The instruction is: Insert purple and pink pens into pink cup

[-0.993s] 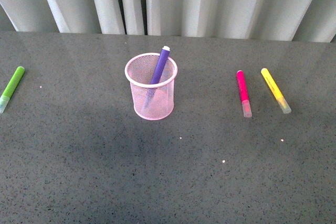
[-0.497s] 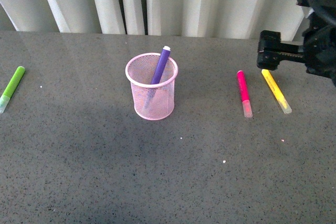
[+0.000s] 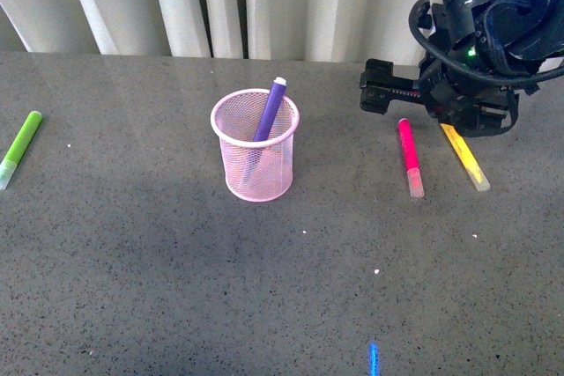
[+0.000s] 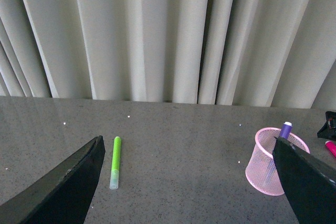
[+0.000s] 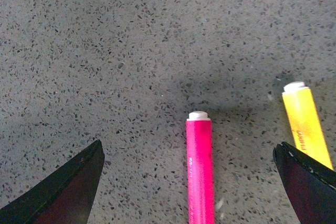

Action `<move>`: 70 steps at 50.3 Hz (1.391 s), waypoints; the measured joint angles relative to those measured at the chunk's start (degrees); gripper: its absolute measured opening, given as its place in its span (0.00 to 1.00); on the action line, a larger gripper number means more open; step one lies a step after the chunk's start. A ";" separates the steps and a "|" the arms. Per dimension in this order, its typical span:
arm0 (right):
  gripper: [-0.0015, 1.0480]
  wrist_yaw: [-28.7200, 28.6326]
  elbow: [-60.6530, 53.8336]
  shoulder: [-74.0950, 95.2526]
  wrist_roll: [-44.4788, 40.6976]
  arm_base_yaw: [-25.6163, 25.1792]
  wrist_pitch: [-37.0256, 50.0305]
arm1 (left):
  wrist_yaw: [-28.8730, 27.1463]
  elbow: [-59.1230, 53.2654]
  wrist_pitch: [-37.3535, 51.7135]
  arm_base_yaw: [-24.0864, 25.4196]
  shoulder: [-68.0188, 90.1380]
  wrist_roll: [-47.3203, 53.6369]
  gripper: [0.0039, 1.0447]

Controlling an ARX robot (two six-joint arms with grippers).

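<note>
yellow marker (image 3: 465, 158) just beside pink pen (image 3: 409, 154), open table (image 3: 344, 217) toward pink cup (image 3: 261, 175)

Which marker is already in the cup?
The purple pen, leaning inside the pink cup; the pink pen, yellow marker and green marker lie flat on the table.

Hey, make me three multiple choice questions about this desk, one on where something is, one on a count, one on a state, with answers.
1. The purple pen is:
A. on the floor
B. leaning in the pink cup
C. held by an arm

2. How many markers lie on the table outside the cup?
A. two
B. three
C. four

3. The right claw is:
A. open
B. shut on a pen
C. shut on the cup

Answers:
1 B, its end sticks up over the rim.
2 B, the green marker, pink pen and yellow marker.
3 A, the right wrist view shows its fingers wide apart, with the pink pen untouched.
</note>
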 joint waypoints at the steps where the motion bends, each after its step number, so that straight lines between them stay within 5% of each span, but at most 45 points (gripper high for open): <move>1: 0.93 0.00 0.48 0.39 0.15 0.11 -0.17 | 0.00 0.00 0.00 0.00 0.00 0.00 0.94; 40: 0.93 -0.28 6.19 6.16 2.38 0.74 -3.08 | -0.02 0.00 0.00 0.00 0.00 0.00 0.94; 53: 0.60 -0.09 8.00 7.15 2.45 0.81 -4.74 | -0.02 0.00 0.00 0.00 0.00 0.00 0.94; 66: 0.15 -1.20 8.31 7.26 3.04 1.44 -5.38 | -0.02 0.00 0.00 0.00 0.00 0.00 0.94; 70: 0.11 -1.29 8.33 7.26 2.99 1.60 -5.14 | 0.00 0.00 0.00 0.00 0.00 0.00 0.94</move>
